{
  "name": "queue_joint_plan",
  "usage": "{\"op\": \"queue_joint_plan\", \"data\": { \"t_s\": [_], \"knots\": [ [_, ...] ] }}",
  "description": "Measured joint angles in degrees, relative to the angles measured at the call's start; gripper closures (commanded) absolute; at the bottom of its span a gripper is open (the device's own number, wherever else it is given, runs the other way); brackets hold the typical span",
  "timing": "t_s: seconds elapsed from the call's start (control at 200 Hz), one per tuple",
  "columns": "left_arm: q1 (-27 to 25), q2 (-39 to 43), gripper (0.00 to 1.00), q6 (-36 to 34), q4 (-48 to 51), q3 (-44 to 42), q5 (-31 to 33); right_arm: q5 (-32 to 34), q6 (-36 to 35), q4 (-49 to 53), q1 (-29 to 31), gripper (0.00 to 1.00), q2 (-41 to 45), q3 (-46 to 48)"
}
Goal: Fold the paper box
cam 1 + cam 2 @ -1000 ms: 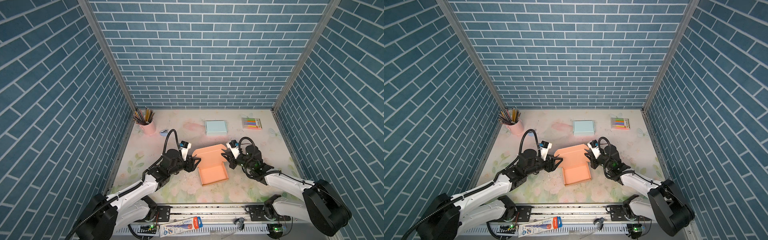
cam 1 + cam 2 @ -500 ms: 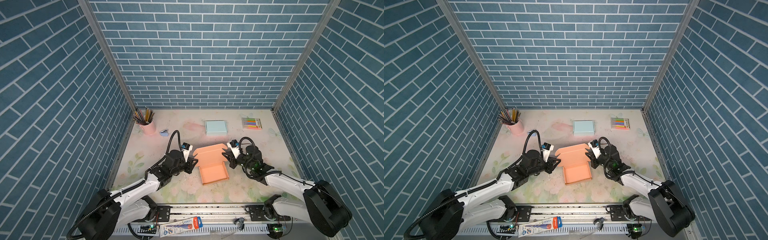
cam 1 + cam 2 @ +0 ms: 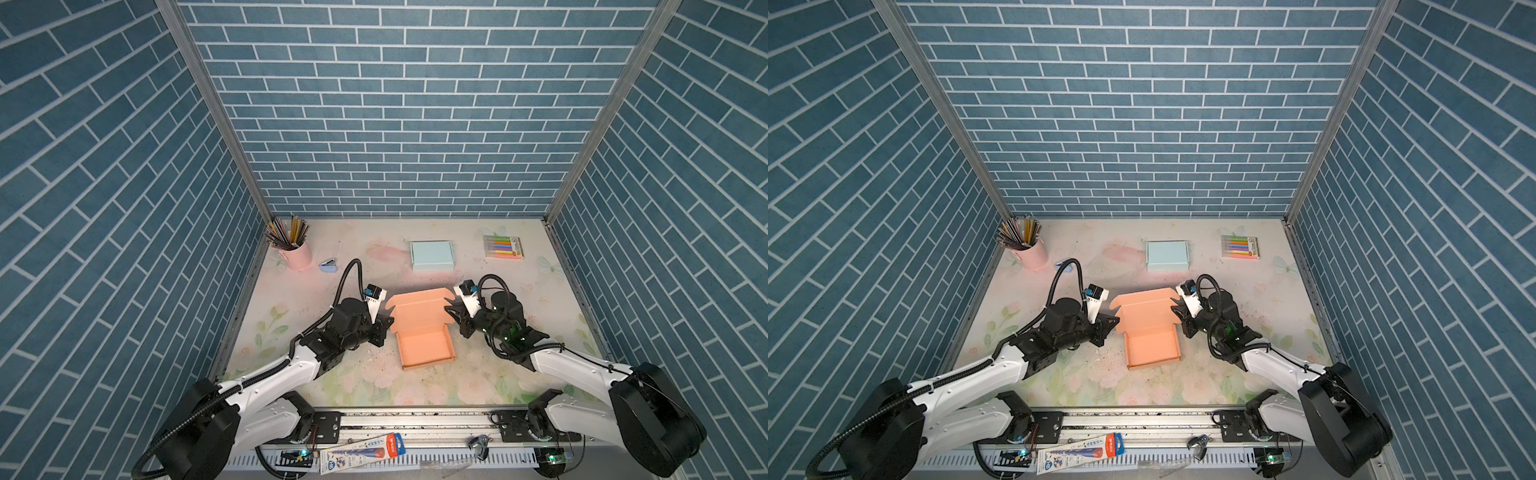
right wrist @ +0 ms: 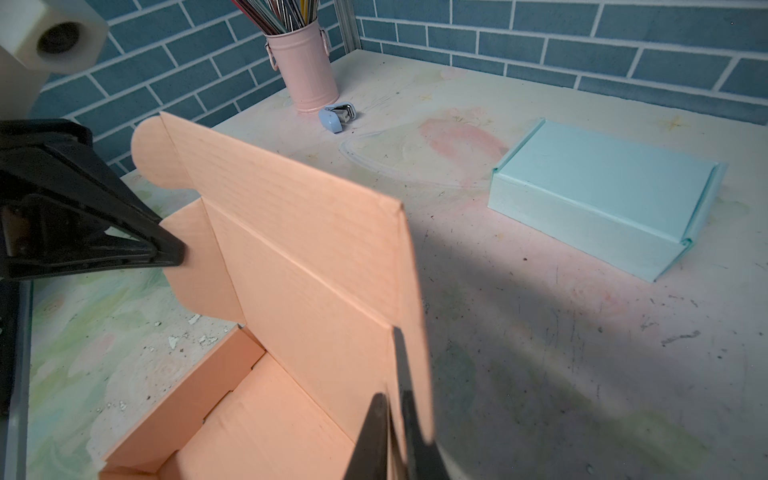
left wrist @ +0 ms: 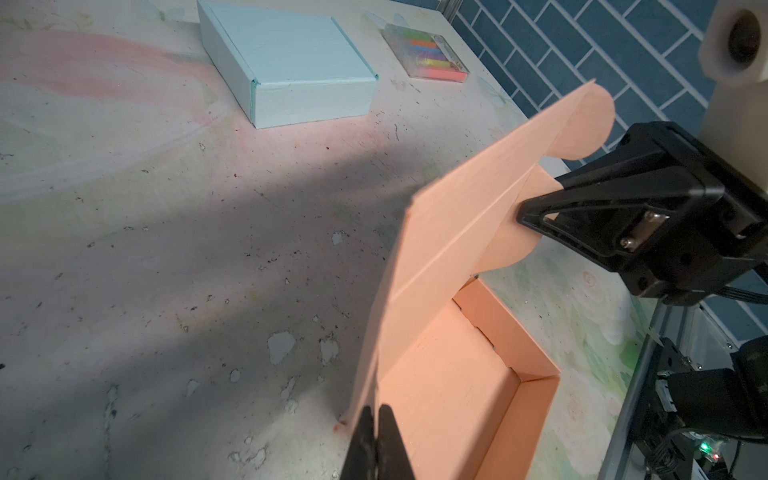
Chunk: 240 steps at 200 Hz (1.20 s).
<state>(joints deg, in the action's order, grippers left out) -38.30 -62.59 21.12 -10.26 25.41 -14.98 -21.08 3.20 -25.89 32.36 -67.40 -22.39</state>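
Paper box (image 3: 424, 351) sits lower centre in both top views, tray open, near edge toward the bottom of the frame, with bare surface (image 3: 415, 386) in front of it. The lid stands tilted up off the tray's far edge. Left gripper (image 3: 390, 322) is pressed together on the lid's left side flap. Right gripper (image 3: 449, 312) pinches the right flap, card between its fingers in the right wrist view. Behind the lid is an open strip, then a light-blue box (image 3: 431, 255) upper centre. Marker pack (image 3: 503, 247) upper right, pencil cup (image 3: 297, 254) and stapler (image 3: 330, 266) upper left, all well apart from the lid.
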Motion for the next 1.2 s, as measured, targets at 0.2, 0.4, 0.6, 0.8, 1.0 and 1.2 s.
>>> {"op": "queue_joint_plan", "data": {
  "t_s": [0.2,0.4,0.6,0.8,1.0,1.2],
  "knots": [
    [-0.2,-0.6,0.97,-0.8,1.1,1.3,0.4,0.7,0.0,1.1,0.0,0.91,1.2,0.0],
    [-0.4,-0.8,0.97,-1.2,1.6,1.7,0.7,0.8,0.0,1.2,0.0,0.95,1.2,0.0],
    [-0.5,-0.8,0.97,-1.3,2.0,1.8,1.3,0.8,0.0,1.2,0.0,0.95,1.2,-0.1],
    [-0.5,-1.0,0.97,-1.4,2.7,2.8,2.6,0.9,1.2,1.5,1.4,0.96,0.8,-1.0],
    [-0.4,-2.7,0.96,-1.5,2.7,4.9,4.5,5.1,4.3,2.0,3.4,0.96,-1.4,-4.2],
    [-0.1,-5.1,0.96,-1.9,1.5,7.8,6.8,8.3,7.1,2.6,4.0,0.95,-2.9,-7.4]
  ]
}}
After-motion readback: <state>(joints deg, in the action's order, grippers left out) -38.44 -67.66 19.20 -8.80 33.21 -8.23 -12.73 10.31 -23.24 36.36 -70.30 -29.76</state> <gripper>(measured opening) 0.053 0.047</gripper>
